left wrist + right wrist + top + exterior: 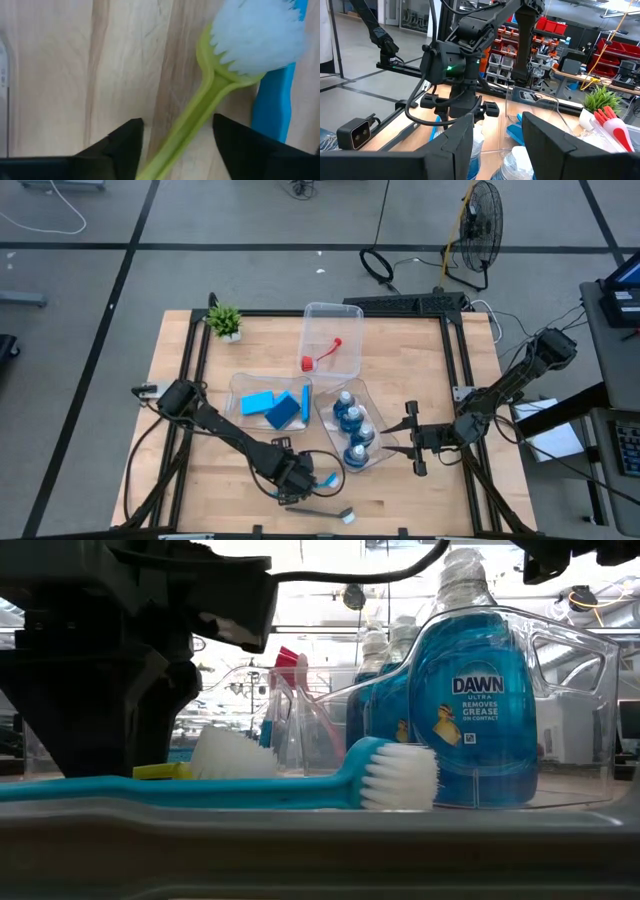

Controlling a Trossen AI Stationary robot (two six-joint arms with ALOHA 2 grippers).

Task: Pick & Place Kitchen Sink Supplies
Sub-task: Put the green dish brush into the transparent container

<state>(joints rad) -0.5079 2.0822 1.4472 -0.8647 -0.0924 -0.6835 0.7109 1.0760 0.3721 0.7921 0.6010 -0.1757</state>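
Left tool point(175, 145) low over the worktop point(60, 75), fingers apart, straddling the yellow-green brush point(200, 107) handle to clamp it; light-blue brush point(272, 107) lies just beyond. Right tool point(412, 438) spread, waiting beside the bottle bin point(372, 402).

Workshop bay, wooden bench on grey floor.

Light wood table point(400, 350) with black rail frame, standing on grey floor point(200, 270) marked off by dark lines. Black pedestal fan point(484, 222) behind the table, looped cables point(378, 265) beside it. Far side of room: shelving with red storage bins point(547, 25), a desk point(580, 77) with equipment, a second stack of red bins point(622, 50). Bright overhead light; polished floor point(365, 47) reflects it.
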